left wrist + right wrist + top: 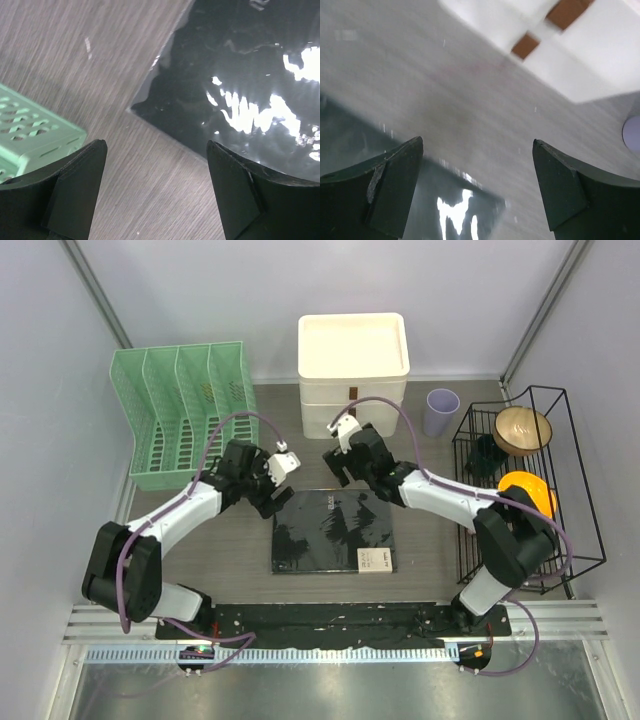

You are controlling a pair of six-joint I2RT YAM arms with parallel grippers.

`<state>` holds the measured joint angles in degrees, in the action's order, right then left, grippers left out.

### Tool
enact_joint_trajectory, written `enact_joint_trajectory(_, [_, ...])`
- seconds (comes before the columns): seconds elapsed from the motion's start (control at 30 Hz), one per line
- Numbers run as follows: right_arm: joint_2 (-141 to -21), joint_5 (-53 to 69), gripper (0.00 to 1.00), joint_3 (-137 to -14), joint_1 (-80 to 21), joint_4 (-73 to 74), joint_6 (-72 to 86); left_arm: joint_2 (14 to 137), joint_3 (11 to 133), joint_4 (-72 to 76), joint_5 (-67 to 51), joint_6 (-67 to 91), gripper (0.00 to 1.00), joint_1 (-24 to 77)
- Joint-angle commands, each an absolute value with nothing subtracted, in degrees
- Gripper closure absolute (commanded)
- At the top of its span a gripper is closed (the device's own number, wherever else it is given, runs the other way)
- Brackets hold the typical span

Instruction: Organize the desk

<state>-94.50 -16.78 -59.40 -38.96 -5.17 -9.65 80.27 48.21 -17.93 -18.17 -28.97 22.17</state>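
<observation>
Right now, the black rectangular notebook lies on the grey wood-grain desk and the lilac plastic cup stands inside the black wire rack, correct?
No: in the top external view the lilac plastic cup stands outside the black wire rack, on the grey wood-grain desk beside it.

Bare wood-grain counter (245, 562) just left, right and behind flat glossy black notebook (332, 530); farther out, green slotted plastic rack (185, 415) left, stacked white bins (352, 370) behind, black wire rack (535, 389) right.
</observation>
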Motion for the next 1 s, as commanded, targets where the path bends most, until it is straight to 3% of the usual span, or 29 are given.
enact_joint_trajectory(0.0, [-87.38,-10.55,0.06,-56.34,-38.94,9.46,-15.46,79.19,49.66,-18.8,-20.12,-28.3,0.14,24.87])
enact_joint_trajectory(0.23, [-79.72,-6.51,0.05,-54.23,-35.43,21.26,-14.68,79.02,51.25,-27.06,-21.0,-27.6,0.14,25.4])
enact_joint_trajectory(0.4, [-78.4,6.22,0.05,-55.19,-27.08,30.91,-14.06,75.94,48.52,-31.98,-21.53,-30.84,0.13,25.31])
enact_joint_trajectory(0.97, [-87.97,23.81,0.07,-59.15,-20.04,48.86,-15.11,72.51,45.0,-42.36,-17.58,-41.31,0.12,24.17])
